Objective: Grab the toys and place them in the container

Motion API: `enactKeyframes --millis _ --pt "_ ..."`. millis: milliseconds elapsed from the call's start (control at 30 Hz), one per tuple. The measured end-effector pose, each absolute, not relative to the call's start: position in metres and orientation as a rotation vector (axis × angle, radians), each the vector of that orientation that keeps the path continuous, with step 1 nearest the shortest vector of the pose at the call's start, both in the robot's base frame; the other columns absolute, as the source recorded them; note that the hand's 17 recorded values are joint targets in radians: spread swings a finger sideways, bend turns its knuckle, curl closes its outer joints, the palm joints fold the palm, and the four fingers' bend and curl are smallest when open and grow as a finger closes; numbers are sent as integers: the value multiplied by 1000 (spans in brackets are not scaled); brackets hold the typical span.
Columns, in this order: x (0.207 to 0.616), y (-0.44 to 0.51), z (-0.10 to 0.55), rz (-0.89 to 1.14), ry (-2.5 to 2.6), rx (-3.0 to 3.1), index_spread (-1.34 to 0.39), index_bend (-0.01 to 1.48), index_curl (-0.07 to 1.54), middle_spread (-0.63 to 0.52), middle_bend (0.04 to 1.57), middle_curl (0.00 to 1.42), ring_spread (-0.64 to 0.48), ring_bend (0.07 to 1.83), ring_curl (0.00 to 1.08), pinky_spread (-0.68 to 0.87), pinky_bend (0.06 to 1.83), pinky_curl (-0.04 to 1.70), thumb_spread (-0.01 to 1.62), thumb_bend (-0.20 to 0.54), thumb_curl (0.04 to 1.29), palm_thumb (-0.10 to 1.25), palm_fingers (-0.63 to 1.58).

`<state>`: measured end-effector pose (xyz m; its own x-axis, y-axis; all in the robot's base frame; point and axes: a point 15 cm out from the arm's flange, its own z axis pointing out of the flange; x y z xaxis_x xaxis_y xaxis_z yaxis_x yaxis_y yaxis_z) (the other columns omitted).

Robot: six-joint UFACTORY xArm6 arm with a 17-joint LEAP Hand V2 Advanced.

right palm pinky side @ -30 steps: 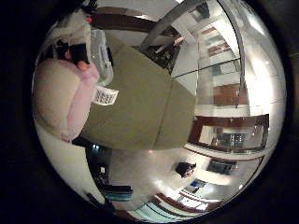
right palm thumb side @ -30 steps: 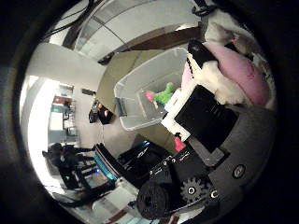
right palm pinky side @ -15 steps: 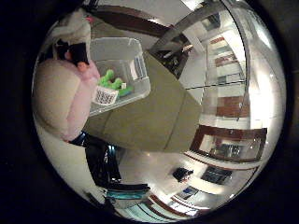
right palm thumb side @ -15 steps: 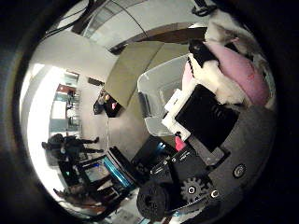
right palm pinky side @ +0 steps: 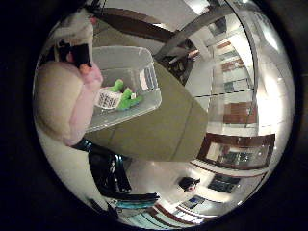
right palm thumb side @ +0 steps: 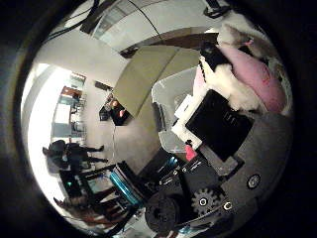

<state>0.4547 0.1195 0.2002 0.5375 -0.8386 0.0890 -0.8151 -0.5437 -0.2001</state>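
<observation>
held toy: a pink and white plush toy point(right palm pinky side: 67, 103) lies close against the palm, bulking at about 9 o'clock in the little finger side view, its paper tag point(right palm pinky side: 108, 99) hanging loose toward the bin.
hand: the hand point(right palm thumb side: 218, 124) has black and white fingers curled round the plush toy, a black fingertip point(right palm pinky side: 79, 53) pressing into it, so it reads as clamped on the toy.
why held so: judged, the toy is held close to the bin so it can be lowered in.
container: a clear plastic container point(right palm pinky side: 144, 103) sits on an olive-green table point(right palm pinky side: 163, 134), just beside the toy toward 3 o'clock.
already inside: a green toy point(right palm pinky side: 124, 96) lies on the container floor.
hidden: the plush covers the container's near side; its full shape and face cannot be made out.
cut off: in the thumb side view the hand's body blocks most of the container, and the green toy is out of sight.
</observation>
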Motion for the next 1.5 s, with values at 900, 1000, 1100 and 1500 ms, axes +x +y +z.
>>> enactKeyframes --millis 900,1000,1100,1500 --pt "471 80 195 -468 1392 -2507 -473 273 712 -283 697 673 -256 1151 568 -409 1258 636 1021 -28 496 770 414" --pt "472 73 195 -475 1391 -2511 -455 325 675 -241 612 632 -245 1003 517 -309 1116 598 1037 -28 464 740 233" --pt "472 68 197 -480 1392 -2512 -429 350 626 -190 540 578 -218 890 460 -118 1023 549 1045 -25 442 726 186" --pt "472 57 199 -487 1388 -2525 -392 308 484 -93 329 415 -46 661 321 306 941 404 1051 -23 410 708 221"
